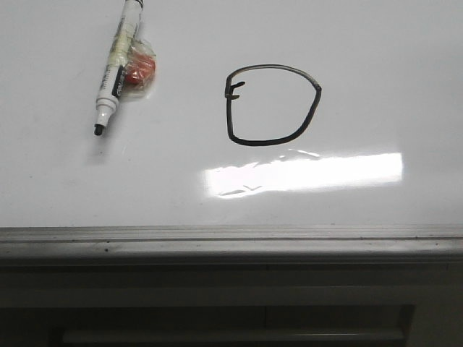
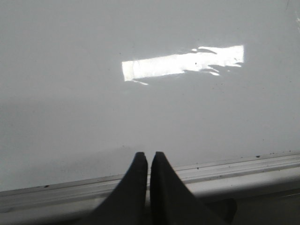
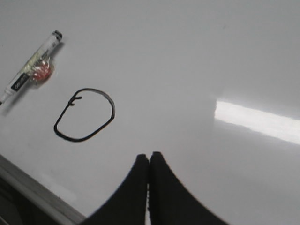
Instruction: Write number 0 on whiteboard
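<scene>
The number 0 [image 1: 272, 105] is a black D-like loop with a small tick at its upper left, drawn on the whiteboard [image 1: 376, 65]. It also shows in the right wrist view [image 3: 85, 115]. A white marker [image 1: 116, 65] with its black tip bare lies on the board to the left of the loop, with a red lump in clear wrap beside it. My left gripper [image 2: 149, 155] is shut and empty over the board's grey ledge [image 2: 262, 164]. My right gripper [image 3: 149, 155] is shut and empty above the board, apart from the loop. Neither gripper shows in the front view.
A bright glare patch [image 1: 304, 173] lies just below the loop. The grey metal ledge [image 1: 231, 242] runs along the board's near edge, with a dark frame below it. The marker also shows in the right wrist view [image 3: 33, 65].
</scene>
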Controlling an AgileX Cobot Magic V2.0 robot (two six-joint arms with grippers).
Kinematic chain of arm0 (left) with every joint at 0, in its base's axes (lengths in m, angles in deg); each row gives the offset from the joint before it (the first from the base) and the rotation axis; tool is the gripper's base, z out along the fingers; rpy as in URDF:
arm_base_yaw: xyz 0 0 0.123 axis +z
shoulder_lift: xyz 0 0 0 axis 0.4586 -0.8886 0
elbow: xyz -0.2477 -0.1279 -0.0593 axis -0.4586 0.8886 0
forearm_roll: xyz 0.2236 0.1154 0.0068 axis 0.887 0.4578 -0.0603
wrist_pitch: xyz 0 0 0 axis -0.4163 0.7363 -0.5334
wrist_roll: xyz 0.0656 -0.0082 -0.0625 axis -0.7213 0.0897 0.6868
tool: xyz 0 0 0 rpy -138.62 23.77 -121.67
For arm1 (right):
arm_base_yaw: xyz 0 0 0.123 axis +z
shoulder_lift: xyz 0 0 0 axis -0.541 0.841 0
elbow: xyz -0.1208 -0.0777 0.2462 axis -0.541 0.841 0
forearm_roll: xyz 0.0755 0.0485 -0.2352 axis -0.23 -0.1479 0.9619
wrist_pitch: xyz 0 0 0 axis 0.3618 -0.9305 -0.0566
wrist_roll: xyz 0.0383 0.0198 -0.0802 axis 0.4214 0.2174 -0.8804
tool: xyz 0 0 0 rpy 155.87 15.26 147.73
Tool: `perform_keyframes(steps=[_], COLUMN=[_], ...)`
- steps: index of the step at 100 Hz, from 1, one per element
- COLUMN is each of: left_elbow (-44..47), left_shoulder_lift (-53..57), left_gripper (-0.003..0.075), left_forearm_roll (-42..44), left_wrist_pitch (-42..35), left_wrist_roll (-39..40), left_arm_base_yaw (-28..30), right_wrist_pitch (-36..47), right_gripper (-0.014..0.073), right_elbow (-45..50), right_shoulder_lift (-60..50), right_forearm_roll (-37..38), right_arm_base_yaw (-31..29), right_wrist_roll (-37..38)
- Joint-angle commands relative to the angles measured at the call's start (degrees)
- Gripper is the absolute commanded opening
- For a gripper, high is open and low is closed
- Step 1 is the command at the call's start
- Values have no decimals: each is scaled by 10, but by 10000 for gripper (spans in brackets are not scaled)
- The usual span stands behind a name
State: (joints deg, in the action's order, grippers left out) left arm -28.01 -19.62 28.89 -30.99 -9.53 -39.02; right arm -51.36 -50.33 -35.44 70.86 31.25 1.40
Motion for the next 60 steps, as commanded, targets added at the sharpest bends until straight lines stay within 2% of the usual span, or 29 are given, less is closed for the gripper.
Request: perform_keyframes(steps=[1, 14, 21, 29, 37, 43, 60], left_elbow=[19, 19, 19, 19, 19, 19, 19], left_shoulder_lift=[17, 17, 17, 17, 17, 17, 17], left_gripper=[-20, -20, -20, -20, -20, -20, -20], left_forearm_roll=[-8, -8, -8, -8, -8, -8, -8], left_wrist_pitch=[-23, -23, -23, -23, -23, -23, -23], left_wrist_roll=[0, 0, 0, 0, 0, 0, 0], left_arm_base_yaw=[-4, -4, -4, -4, -4, -4, -4], right_wrist_pitch=[98, 211, 283, 351, 411, 416, 328], right_gripper=[-57, -57, -57, -57, -57, -57, -57], right_elbow=[-7, 13, 39, 81, 125, 155, 213], right_shoulder_lift=[6, 6, 6, 3, -10, -30, -127], right_forearm_roll=[-63, -270, -403, -498, -503, -503, -503], right_arm_base_yaw=[-75, -199, -279, -349, -394, -418, -457], right_wrist_roll=[-107, -297, -434, -532, -539, -538, -536])
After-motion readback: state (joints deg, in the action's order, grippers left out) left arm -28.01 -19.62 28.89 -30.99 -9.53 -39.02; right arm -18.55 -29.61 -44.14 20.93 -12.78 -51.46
